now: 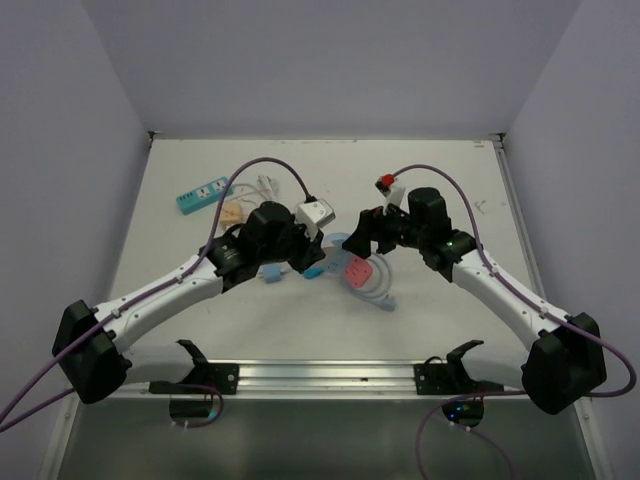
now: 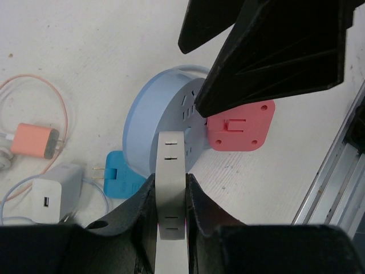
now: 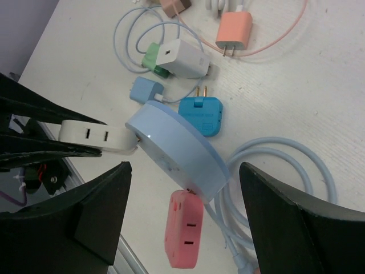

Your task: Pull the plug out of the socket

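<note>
Mid-table between the arms, I see the white plug [image 2: 171, 154], a flat slab with paired slots along its narrow edge, pinched tight in my left gripper [image 2: 171, 185]. Its long axis runs straight out from the jaws, far end meeting the rim of the round blue socket [image 3: 177, 151]. My right gripper [image 3: 182, 171] hangs over that socket, jaws wide apart, holding nothing. I can't tell whether the pins are seated.

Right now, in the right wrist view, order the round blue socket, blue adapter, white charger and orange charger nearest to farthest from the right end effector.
1. round blue socket, directly ahead of the right end effector.
2. blue adapter, just beyond it.
3. white charger, farther back, centre-left.
4. orange charger, farthest, near the top edge.
</note>
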Available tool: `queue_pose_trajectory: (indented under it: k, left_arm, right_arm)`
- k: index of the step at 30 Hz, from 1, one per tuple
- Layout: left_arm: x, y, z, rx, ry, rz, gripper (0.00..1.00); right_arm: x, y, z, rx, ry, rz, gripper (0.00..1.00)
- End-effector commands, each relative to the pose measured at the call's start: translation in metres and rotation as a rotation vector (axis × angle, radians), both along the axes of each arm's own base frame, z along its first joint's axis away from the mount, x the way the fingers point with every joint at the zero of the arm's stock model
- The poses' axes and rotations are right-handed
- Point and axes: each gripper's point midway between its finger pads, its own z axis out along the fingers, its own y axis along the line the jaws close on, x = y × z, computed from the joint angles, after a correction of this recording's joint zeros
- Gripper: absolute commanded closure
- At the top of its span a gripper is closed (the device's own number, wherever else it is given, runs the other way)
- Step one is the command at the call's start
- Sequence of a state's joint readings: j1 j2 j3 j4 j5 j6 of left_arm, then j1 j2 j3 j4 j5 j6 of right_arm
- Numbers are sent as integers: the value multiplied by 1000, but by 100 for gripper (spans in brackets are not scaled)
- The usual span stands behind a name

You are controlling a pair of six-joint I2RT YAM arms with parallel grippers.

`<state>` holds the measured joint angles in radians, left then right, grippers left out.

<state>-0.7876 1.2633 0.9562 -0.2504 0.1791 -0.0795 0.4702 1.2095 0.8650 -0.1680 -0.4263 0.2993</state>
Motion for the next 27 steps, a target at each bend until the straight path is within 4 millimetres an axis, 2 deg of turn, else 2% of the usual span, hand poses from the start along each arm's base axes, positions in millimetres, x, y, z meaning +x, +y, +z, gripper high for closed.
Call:
queue_pose_trajectory:
  k: [1,4,7,18,24,27]
  left_arm:
    - [-7,-2,54,-66,-146,-104,100]
    - [-17,-2,63,-86,-166,-151,100]
    - [-20,-4,61,-89,-163,-175,100]
    - [-14,-8,73,-123,-198,-158,100]
    - [-7,-4,76,-124,-222,-115,100]
    - [-4,-1,76,-125,-233,-90,100]
  right_arm:
    - [-7,10,17,42,-76,108,20]
    - [-18,23,22,98,-73,206,20]
    - [-27,31,25,137,-65,278,20]
    - [-43,48,10,132,-2,389,43]
    - [-53,56,4,115,14,444,47]
    - [-53,56,3,111,18,443,68]
